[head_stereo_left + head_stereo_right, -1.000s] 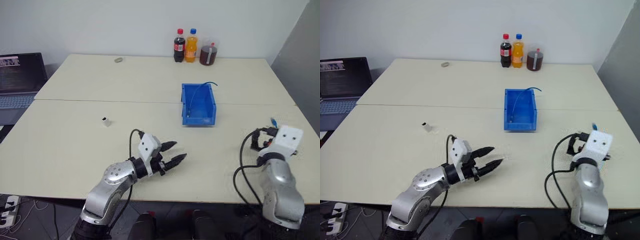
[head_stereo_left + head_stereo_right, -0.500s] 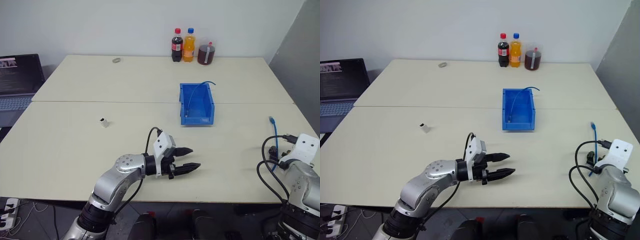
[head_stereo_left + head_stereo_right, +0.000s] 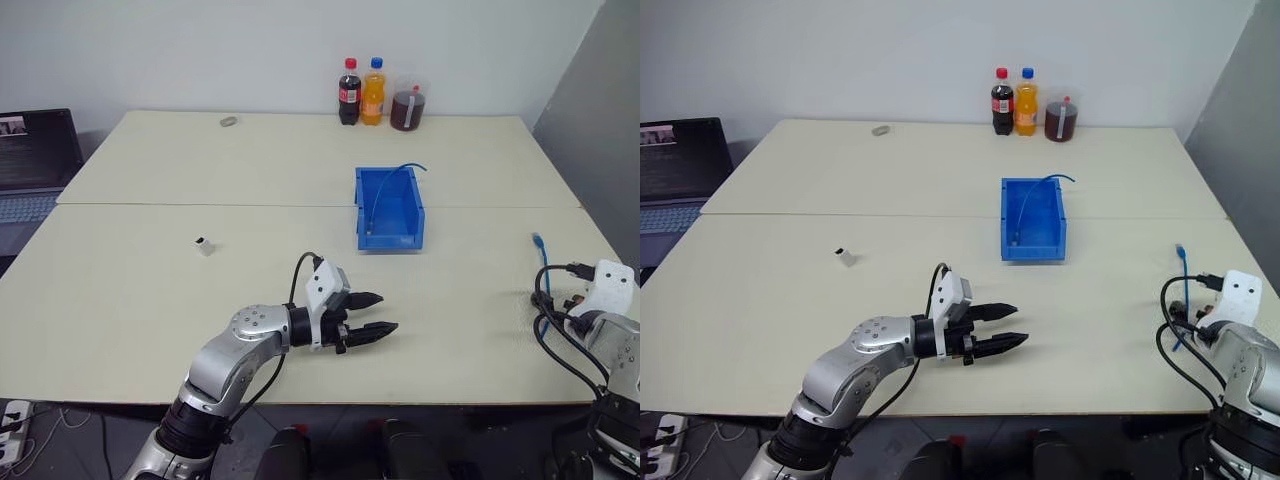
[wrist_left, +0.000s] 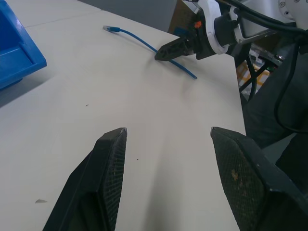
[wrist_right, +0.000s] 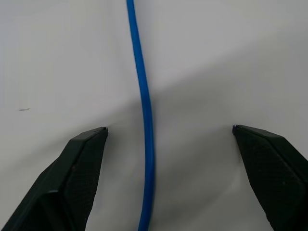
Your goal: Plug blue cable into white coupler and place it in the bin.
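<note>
The blue cable [image 3: 541, 268] lies along the table's right edge with its plug [image 3: 537, 238] at the far end. My right gripper [image 5: 169, 128] hangs open just above it; the cable [image 5: 146, 110] runs between the two fingers and touches neither. From the left wrist view the right gripper [image 4: 169, 49] is low over the cable [image 4: 144, 43]. My left gripper [image 3: 383, 313] is open and empty, pointing right over the table's front middle. The tiny white coupler [image 3: 204, 245] stands alone at the left. The blue bin [image 3: 361, 205] sits in the middle.
A second blue cable [image 3: 398, 171] curls out of the bin. Two bottles [image 3: 349, 92] and a dark jar [image 3: 407, 106] stand at the back edge. A laptop [image 3: 30, 160] is at the far left, and a small grey object [image 3: 228, 121] lies far back left.
My right arm has swung out to the right and tipped down over the blue cable. The left gripper has turned a little further right. The camera view has shifted.
</note>
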Robot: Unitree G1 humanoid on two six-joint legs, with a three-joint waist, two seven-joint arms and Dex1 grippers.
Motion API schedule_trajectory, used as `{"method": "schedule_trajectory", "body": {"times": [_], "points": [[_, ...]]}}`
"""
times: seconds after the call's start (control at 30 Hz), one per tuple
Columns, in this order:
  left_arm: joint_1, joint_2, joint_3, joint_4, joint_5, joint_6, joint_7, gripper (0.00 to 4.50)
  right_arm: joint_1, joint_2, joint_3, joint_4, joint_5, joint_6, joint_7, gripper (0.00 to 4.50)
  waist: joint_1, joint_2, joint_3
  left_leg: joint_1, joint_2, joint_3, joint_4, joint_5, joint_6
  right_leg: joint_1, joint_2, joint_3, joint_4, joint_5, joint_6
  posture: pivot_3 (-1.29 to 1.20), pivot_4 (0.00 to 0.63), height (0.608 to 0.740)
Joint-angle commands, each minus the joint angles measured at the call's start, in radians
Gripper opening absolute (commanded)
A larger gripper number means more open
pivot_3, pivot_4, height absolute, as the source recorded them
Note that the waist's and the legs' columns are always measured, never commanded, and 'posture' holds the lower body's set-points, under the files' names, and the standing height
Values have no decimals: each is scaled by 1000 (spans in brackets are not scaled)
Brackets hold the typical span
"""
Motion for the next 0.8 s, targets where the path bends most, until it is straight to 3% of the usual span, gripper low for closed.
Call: {"method": "schedule_trajectory", "body": {"times": [0.03,0.47,0.8], "points": [[-14,3,18,-12,3,-24,-2,2946,18,14,57,66,29,38,41,3360,-2,-1,-1,0,2,0,0,0,0,0,1,0,0,0,0,0,150,740],[-16,8,12,-9,7,-29,-2,2946,-26,20,61,44,29,60,31,27,-8,-4,-2,1,5,1,0,0,0,0,4,0,0,0,-1,0,150,740],[-25,9,10,13,19,-40,-3,2946,-140,-25,118,-72,47,116,53,27,-11,2,2,0,4,2,-2,0,0,-2,4,1,-1,0,-1,0,150,740]]}}
